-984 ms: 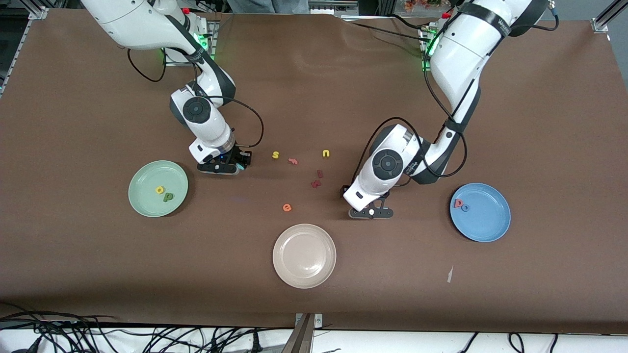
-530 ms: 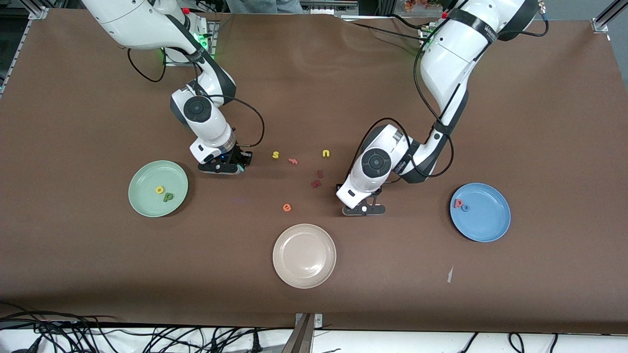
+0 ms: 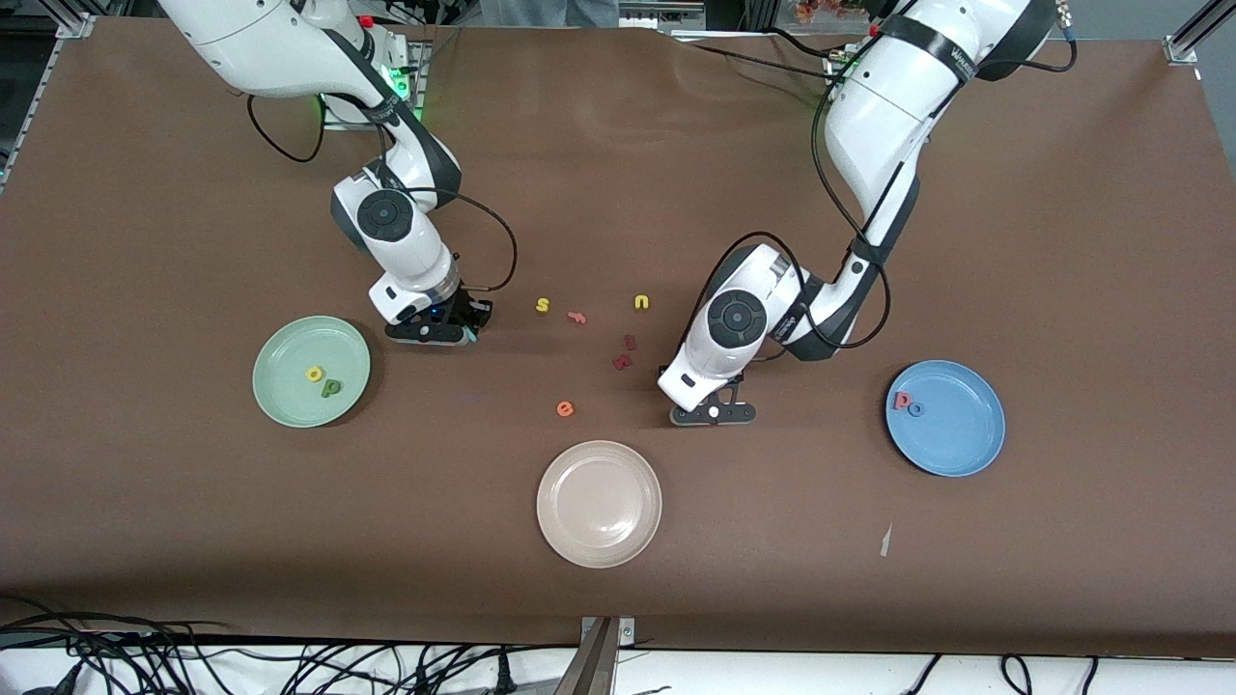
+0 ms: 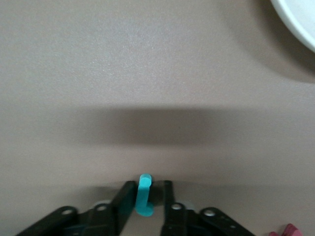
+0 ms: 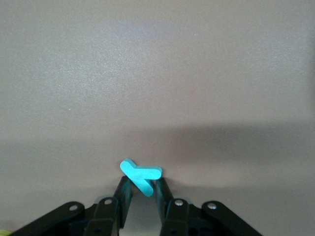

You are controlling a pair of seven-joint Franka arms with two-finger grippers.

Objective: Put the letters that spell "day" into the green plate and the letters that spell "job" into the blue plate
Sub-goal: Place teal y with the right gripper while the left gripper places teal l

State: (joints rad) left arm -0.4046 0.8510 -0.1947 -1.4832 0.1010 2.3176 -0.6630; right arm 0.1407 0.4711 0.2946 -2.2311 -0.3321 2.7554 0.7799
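Mid-height toward the right arm's end: green plate, holding yellow a and dark green d, the d's stem pointing down-frame so as to read like a p. Just above it, right gripper low over the table, closing on light teal y, long stroke slanting between the fingertips, short arm lying crosswise. Centre: yellow s, yellow u, orange e. Lower centre: beige plate. Then left gripper down at the table, teal j at its tip, stem pointing away from the wrist; whether clamped cannot be told. Toward the left arm's end: blue plate with pinkish-red b, stem down-frame, touching blue o. Print on left arm's band unreadable.
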